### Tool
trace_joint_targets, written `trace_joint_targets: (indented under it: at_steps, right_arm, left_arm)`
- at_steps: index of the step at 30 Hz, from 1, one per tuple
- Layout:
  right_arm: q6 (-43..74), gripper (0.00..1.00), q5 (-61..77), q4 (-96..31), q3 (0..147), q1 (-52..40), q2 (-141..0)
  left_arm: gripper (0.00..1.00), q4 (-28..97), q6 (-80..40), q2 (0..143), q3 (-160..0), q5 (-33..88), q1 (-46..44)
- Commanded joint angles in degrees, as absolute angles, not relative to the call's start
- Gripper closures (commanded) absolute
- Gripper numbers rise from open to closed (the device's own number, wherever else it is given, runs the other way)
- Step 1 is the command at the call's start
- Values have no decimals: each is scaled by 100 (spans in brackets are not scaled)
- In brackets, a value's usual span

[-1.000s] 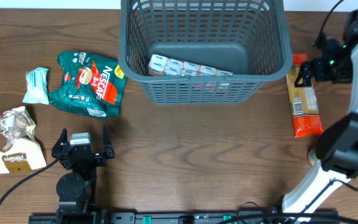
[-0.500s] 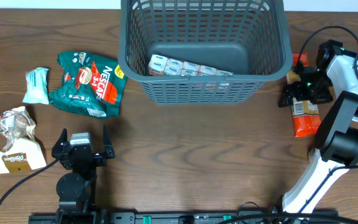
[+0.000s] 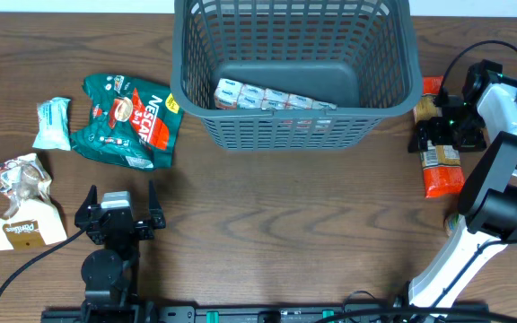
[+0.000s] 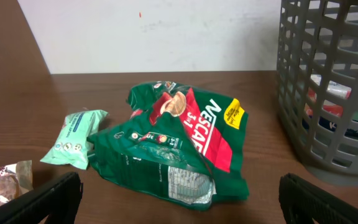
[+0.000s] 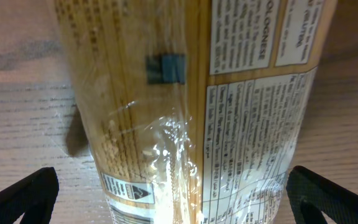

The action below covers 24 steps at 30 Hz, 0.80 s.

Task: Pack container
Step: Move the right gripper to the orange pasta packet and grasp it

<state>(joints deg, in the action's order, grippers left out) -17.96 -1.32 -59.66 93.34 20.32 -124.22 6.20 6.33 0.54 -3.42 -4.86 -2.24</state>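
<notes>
**Right arm over pasta packet, basket several items in**

9 o'clock side of table: biscuit packet at the edge, small mint-green sachet beyond it, green-and-red coffee bag at the sachet's 3 o'clock. None touching the basket.

Left gripper at 7 o'clock, parked, jaws spread wide, nothing between them.

Basket at 12 o'clock, upright. Several small cartons lie against its near wall.

Right gripper at the basket's 3 o'clock, low over the pasta packet. Jaws released, straddling the packet across its width. Cannot tell if the fingertips touch the film.

Risks, as I judge them:
- Film looks glossy and taut, so a light squeeze could slip.
- Grip sits near the middle, but the long packet may droop or swing on the lift.
- Basket wall is just beside the packet, so a low carry could catch the rim.
- A hard clench may snap the contents.

Surface: dark wood-grain tabletop, matte. Plain white wall behind, per left wrist view.
</notes>
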Motion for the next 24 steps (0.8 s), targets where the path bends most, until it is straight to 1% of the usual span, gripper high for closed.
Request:
trace_joint_targets:
  at_steps: [1,12,17,24]
  right_arm:
    - [-1671,1,-169,-5876,9286,2067,-12455]
    - [-1673,1,-56,-5227,9288,2064,-12486]
    - [-1673,1,-56,-5120,9288,2056,-12529]
    - [-1673,1,51,-5207,9286,2056,-12949]
  left_arm:
    - [1,701,727,23,-187,-495,-193]
    - [1,701,727,23,-187,-495,-193]
    - [1,701,727,23,-187,-495,-193]
    - [1,701,727,23,-187,-495,-193]
